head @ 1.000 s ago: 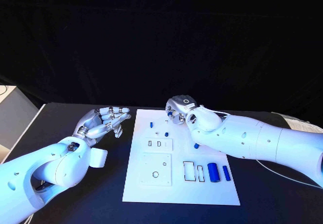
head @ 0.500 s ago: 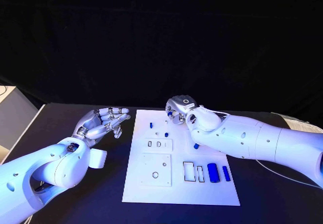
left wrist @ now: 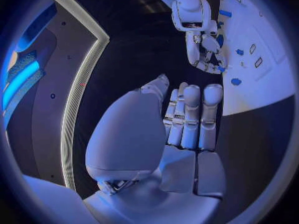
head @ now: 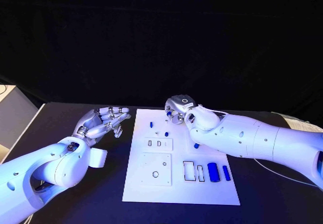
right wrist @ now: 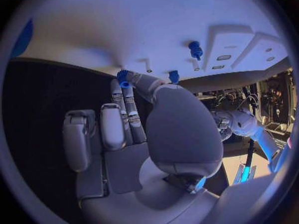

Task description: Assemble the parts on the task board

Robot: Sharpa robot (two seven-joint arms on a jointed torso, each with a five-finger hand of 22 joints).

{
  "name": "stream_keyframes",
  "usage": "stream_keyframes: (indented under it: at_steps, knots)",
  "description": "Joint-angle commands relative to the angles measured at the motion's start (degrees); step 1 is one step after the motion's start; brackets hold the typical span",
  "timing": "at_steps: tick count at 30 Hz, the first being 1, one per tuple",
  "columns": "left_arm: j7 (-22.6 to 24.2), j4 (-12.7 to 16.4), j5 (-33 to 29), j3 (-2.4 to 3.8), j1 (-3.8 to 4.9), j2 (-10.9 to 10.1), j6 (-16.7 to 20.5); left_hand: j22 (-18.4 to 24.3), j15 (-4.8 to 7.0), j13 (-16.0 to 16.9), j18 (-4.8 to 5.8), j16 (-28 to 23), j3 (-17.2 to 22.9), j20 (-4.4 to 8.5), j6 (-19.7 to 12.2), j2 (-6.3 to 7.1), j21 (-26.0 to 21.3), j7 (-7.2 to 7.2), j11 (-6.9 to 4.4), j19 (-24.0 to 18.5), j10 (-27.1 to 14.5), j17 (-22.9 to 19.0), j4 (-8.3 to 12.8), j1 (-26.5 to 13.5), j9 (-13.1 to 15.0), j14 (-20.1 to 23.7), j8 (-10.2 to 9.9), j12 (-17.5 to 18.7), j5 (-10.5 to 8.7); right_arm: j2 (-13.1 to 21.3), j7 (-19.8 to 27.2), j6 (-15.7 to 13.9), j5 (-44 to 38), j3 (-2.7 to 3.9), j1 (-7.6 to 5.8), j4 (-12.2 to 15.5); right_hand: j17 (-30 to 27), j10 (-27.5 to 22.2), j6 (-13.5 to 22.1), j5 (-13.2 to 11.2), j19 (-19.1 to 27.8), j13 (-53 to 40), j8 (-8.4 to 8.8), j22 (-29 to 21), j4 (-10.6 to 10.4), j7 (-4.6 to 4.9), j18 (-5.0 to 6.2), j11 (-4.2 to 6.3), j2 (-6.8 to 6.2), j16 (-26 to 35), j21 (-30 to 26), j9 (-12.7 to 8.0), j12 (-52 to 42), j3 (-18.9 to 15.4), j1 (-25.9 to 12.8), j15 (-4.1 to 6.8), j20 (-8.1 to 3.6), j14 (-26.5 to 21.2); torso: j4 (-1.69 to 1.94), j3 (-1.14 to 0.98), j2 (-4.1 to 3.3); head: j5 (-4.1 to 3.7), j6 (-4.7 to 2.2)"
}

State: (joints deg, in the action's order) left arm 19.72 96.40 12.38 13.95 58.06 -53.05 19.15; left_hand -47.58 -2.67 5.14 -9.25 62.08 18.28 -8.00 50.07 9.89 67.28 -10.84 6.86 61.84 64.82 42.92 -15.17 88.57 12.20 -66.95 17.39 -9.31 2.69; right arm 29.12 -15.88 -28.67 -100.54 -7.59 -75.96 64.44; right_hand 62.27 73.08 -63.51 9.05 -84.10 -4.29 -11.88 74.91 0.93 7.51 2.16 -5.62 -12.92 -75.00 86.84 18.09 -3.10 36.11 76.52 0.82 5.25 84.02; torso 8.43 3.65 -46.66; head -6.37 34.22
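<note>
R hand (head: 180,110) at task board (head: 181,196) far edge, fingertips pinching small blue part (right wrist: 122,77). L hand (head: 102,122) off board's left edge, holding nothing, fingers loosely curled. Advice: keep part upright, align over socket, then press straight down.

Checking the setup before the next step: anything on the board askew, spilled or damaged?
Nothing stands out. The task board lies flat and looks intact, and the blue parts near its right edge lie side by side. The right hand works at the far end; the left hand is off the board.
</note>
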Motion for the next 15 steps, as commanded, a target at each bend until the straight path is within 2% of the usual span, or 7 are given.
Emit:
stream_keyframes:
  at_steps: [1, 9, 15]
  knots:
    - [0.2, 0.2, 0.1, 0.05, 0.03, 0.0, -0.9, 0.0, 0.10, 0.0, 0.75, 0.3, 0.3, -0.12, -0.3, 0.14, 0.3, 0.10, -0.05, 0.3, -0.3, 0.0, 0.0, -0.5, 0.0, -0.5, 0.0, -0.3, 0.10, 0.0, 0.3, 2.3, 0.1, -0.10, 0.11, -0.2, -0.1, 1.9, 0.4, 0.3, -2.7, -1.0, 0.17, 10.3, 0.0, 0.02, -0.88, 2.14, -0.41, -0.1, 0.1, 0.1, -0.4, 0.2, -0.1, 0.17, -0.11, 0.8, -0.04, -0.02, 0.03, -0.03, 0.04]
    - [0.2, 0.2, 0.1, 0.05, 0.03, -0.1, -0.9, 0.0, 0.10, 0.0, 0.75, 0.3, 0.3, -0.12, -0.3, 0.14, 0.3, 0.10, -0.05, 0.3, -0.3, 0.0, 0.0, -0.5, 0.0, -0.5, 0.0, -0.3, 0.10, 0.0, -0.1, 3.2, -0.2, -0.14, 0.11, -0.5, -0.2, 1.8, 0.5, 0.3, -2.7, -1.0, 0.20, 10.2, 0.1, 0.02, -0.87, 2.14, -0.41, 0.0, 0.0, 0.1, -0.4, 0.3, 0.0, 0.16, -0.10, 0.8, 0.02, -0.04, 0.02, -0.01, 0.16]
    - [0.2, 0.3, 0.1, 0.05, 0.03, -0.1, -0.9, 0.0, 0.10, 0.0, 0.75, 0.3, 0.3, -0.12, -0.3, 0.14, 0.3, 0.10, -0.05, 0.3, -0.3, 0.0, 0.0, -0.5, 0.0, -0.5, 0.0, -0.3, 0.10, -0.1, 0.0, 3.2, -0.1, -0.17, 0.11, -0.6, -0.2, 1.8, 0.5, 0.3, -2.7, -0.9, 0.23, 10.1, 0.1, 0.03, -0.85, 2.12, -0.48, 0.0, 0.0, 0.1, -0.4, 0.3, -0.1, 0.15, -0.09, 0.8, -0.09, -0.09, -0.03, -0.08, 0.04]
